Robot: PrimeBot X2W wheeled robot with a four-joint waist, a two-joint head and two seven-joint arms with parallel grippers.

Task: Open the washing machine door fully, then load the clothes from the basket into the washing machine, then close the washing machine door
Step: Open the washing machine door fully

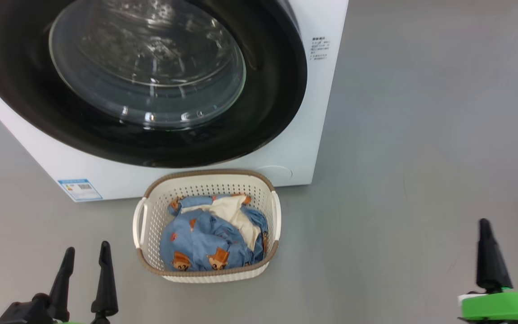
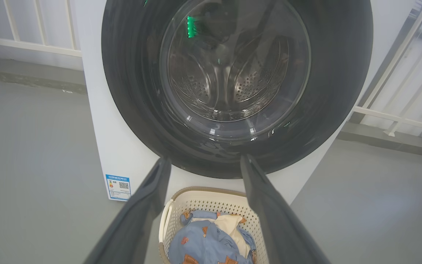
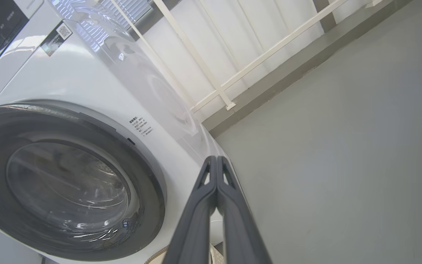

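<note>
Washing machine door (image 1: 268,117) closed against the washing machine (image 1: 317,117), which stands on the grey floor (image 1: 421,180). The basket (image 1: 205,173) sits on the floor just in front of it, holding the clothes (image 1: 205,240). Left gripper (image 1: 87,248), lower left: jaws wide apart, empty. Right gripper (image 3: 216,160), well apart from the basket: jaws pressed together, holding nothing

clothes (image 1: 207,240) in basket (image 1: 151,216) before washing machine (image 1: 313,135)
</note>
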